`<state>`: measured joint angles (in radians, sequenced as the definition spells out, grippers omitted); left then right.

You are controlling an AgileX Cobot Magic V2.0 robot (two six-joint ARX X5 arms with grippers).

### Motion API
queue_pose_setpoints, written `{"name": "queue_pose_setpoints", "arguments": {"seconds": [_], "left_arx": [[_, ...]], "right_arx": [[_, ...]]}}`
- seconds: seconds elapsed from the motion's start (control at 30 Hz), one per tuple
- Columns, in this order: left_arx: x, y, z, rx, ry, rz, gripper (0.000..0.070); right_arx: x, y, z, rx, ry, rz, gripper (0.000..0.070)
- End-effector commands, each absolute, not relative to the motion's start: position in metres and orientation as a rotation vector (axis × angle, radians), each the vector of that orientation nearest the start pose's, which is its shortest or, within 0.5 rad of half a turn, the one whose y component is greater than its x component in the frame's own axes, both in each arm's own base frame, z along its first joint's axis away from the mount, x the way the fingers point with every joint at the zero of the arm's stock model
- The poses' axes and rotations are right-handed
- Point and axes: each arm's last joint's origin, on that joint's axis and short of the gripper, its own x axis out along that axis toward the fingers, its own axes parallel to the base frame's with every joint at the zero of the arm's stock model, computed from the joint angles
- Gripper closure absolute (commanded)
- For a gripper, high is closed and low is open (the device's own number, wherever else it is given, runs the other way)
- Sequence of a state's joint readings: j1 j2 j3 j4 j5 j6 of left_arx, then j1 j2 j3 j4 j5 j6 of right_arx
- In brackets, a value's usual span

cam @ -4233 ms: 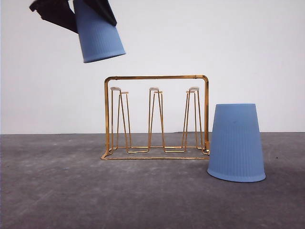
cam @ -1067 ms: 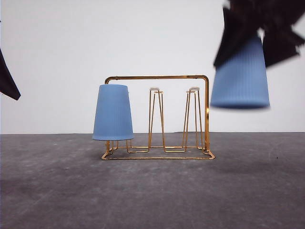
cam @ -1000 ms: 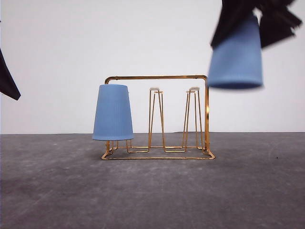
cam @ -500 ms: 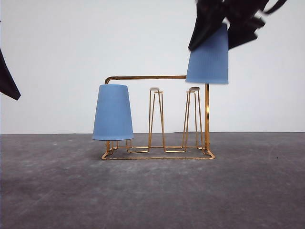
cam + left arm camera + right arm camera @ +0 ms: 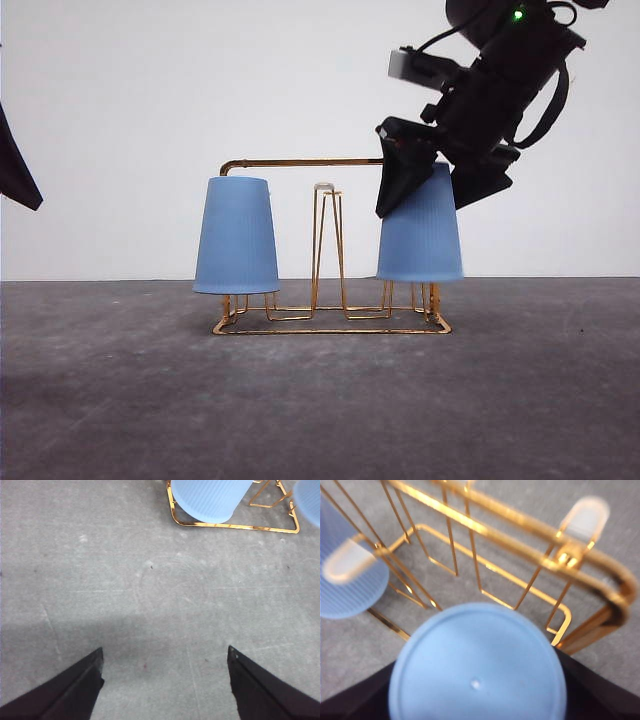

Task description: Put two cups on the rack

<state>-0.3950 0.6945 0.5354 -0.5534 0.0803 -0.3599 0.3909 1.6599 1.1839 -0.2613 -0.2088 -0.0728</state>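
Nearest the camera: bare grey table (image 5: pixel 320 420), wide open in front of the rack and to both sides.

Count: 2 cups, 1 rack, 2 grippers.

Rack (image 5: pixel 330 240) stands upright mid-table, gold wire, rectangular base. Three front pegs across; the middle peg (image 5: pixel 326 190) is bare, white tip showing, with a clear gap to the cup on each side.

Left cup (image 5: pixel 237 236) sits inverted over the left peg, rim just above the base wire, nothing touching it.

Right cup (image 5: pixel 420 226) is inverted over the right peg, rim near the base wire. Right gripper (image 5: pixel 432 180) is clamped on its upper part, one finger on each side; the right wrist view shows the cup bottom (image 5: pixel 477 665) between the dark fingers (image 5: pixel 350 695).

Left gripper (image 5: pixel 162 680) is spread wide above bare table, holding nothing, well apart from the rack's front edge (image 5: pixel 235 526).

Behind everything: plain white wall (image 5: pixel 150 100).
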Motion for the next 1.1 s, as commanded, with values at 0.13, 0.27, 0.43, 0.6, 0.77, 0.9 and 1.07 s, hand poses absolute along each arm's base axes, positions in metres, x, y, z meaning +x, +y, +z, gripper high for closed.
{"name": "queue_pose_setpoints", "arguments": {"seconds": [0.13,0.27,0.43,0.6,0.77,0.9,1.07], "left_arx": [[0.131,-0.058,0.233,-0.225,0.773,-0.324,0.0242],[0.130,-0.057,0.233,-0.224,0.783,-0.322,0.0242],[0.129,-0.057,0.232,-0.221,0.796,-0.318,0.0242],[0.129,-0.057,0.231,-0.218,0.809,-0.315,0.0242],[0.128,-0.057,0.230,-0.216,0.816,-0.315,0.0242],[0.127,-0.056,0.229,-0.213,0.828,-0.311,0.0242],[0.127,-0.056,0.229,-0.213,0.828,-0.312,0.0242]], "right_arx": [[0.332,0.146,0.244,-0.094,0.741,0.588,0.0156],[0.327,0.141,0.267,-0.042,0.805,0.555,0.0156],[0.307,0.133,0.311,-0.043,0.895,0.554,0.0164],[0.276,0.122,0.324,-0.050,1.018,0.579,0.0201],[0.245,0.109,0.308,-0.048,0.980,0.584,0.0217],[0.214,0.096,0.284,-0.040,0.876,0.596,0.0254],[0.175,0.080,0.252,-0.023,0.785,0.602,0.0254]]}}
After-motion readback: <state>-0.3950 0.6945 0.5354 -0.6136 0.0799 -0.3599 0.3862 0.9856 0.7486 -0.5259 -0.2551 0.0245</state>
